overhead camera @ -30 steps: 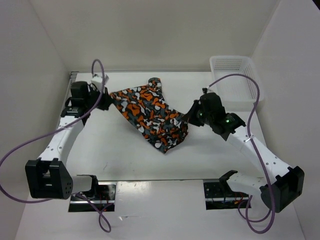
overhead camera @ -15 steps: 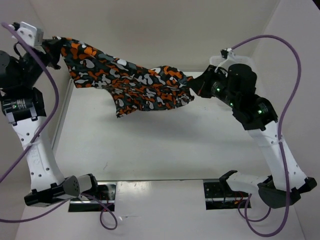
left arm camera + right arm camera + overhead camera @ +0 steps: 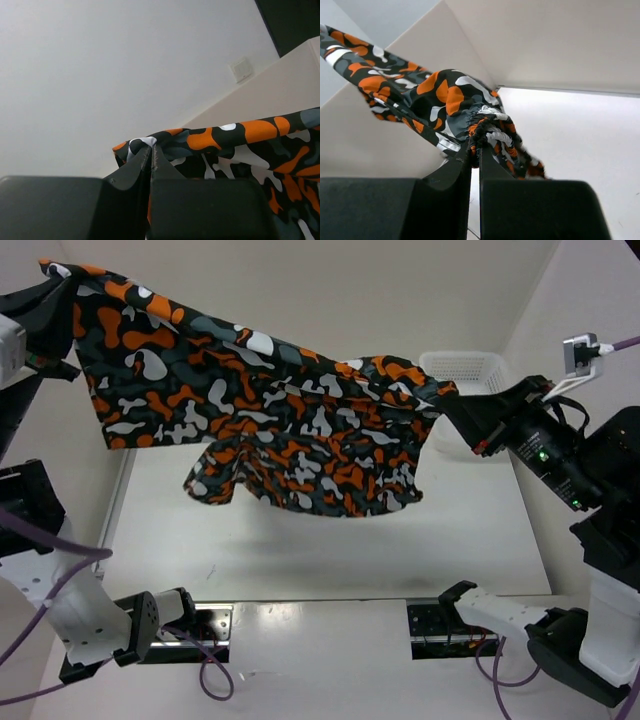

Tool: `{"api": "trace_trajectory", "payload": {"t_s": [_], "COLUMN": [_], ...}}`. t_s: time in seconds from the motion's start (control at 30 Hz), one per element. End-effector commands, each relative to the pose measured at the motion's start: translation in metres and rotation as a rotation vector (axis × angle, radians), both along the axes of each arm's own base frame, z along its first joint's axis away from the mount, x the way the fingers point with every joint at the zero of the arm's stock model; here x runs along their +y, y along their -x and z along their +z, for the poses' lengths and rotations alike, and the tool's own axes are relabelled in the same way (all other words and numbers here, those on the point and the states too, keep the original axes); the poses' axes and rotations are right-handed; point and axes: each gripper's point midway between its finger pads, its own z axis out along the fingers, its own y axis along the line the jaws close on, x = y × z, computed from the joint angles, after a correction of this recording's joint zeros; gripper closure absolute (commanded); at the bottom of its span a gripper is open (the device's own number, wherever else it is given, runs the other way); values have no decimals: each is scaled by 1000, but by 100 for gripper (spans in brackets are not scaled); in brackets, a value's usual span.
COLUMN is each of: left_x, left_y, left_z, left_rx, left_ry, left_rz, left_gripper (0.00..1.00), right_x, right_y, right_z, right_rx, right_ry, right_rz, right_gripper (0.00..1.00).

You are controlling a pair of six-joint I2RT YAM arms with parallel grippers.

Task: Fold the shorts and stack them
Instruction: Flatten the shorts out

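The shorts, printed in orange, dark grey, black and white blotches, hang stretched in the air between both arms, high above the table. My left gripper is shut on their upper left corner; in the left wrist view the fingertips pinch the cloth edge. My right gripper is shut on the gathered waistband at the right; in the right wrist view the cloth bunches between the jaws. One leg is stretched out to my left gripper; the other hangs loose below the middle.
A white mesh basket stands at the back right of the white table, partly behind the shorts and the right gripper. White walls enclose the table on three sides. Purple cables loop near both arm bases.
Both arms have lifted the shorts off the table and raised them high, pulling apart so the cloth now spreads wide between the grippers.
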Motion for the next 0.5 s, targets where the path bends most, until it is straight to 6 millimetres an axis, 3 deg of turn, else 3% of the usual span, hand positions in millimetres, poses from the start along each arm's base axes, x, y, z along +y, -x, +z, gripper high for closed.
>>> {"api": "trace_trajectory", "payload": {"t_s": [0.0,0.03,0.13,0.23,0.27,0.3,0.33,0.37,0.4,0.43,0.47], "left_x": [11,10,18,31,35,37,49,50,52,55,61], "left_y": [-13,-10,-36,-76,-81,-91,-122,-127,-136,-145,-159], "left_z": [3,5,-7,-40,-45,-57,-95,-105,-121,-137,-164], "left_rx": [21,11,75,192,195,220,315,329,366,407,468], "left_ry": [30,26,42,70,72,75,111,111,119,135,158], "left_rz": [36,36,29,14,23,14,14,6,-2,-3,-3], "left_gripper": [100,100,100,100,100,100,100,100,100,100,100], "right_x": [-4,-5,1,4,8,7,6,10,10,14,15], "right_y": [-3,-1,-10,-26,-37,-44,-46,-57,-65,-71,-77], "right_z": [-23,-24,-45,-75,-95,-106,-115,-144,-152,-179,-192], "right_rx": [63,73,125,201,239,250,267,328,329,381,402], "right_ry": [53,30,26,20,30,38,29,52,54,76,91], "right_rz": [-27,-26,-25,-68,-81,-104,-119,-134,-159,-164,-177], "right_gripper": [100,100,100,100,100,100,100,100,100,100,100]}}
